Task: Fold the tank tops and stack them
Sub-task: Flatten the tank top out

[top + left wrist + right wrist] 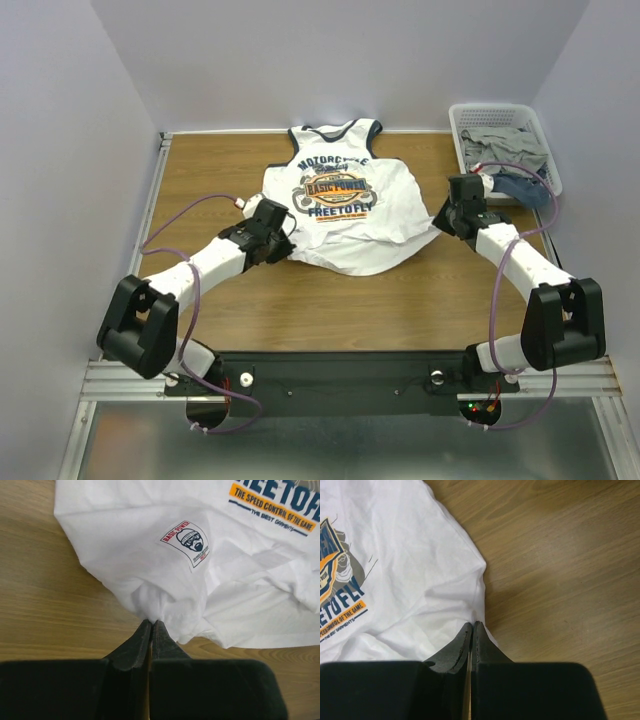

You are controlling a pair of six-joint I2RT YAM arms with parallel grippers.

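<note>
A: Where is the tank top (340, 205) lying?
B: It is lying print-up on the wooden table (400, 300), left of the white basket (500, 107).
A: And the fingers?
B: The left gripper (151, 625) is pinching bunched hem cloth — the right gripper (471, 626) is pinching the opposite hem corner, both pairs pressing tight together.

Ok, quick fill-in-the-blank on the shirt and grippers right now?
The white, navy-trimmed cloth tank top lies on the wooden table with its print facing ____. The left gripper and the right gripper each stand ____ on its bottom hem. The white plastic basket sits at the table's far ____ corner. Missing: up; shut; right.
</note>
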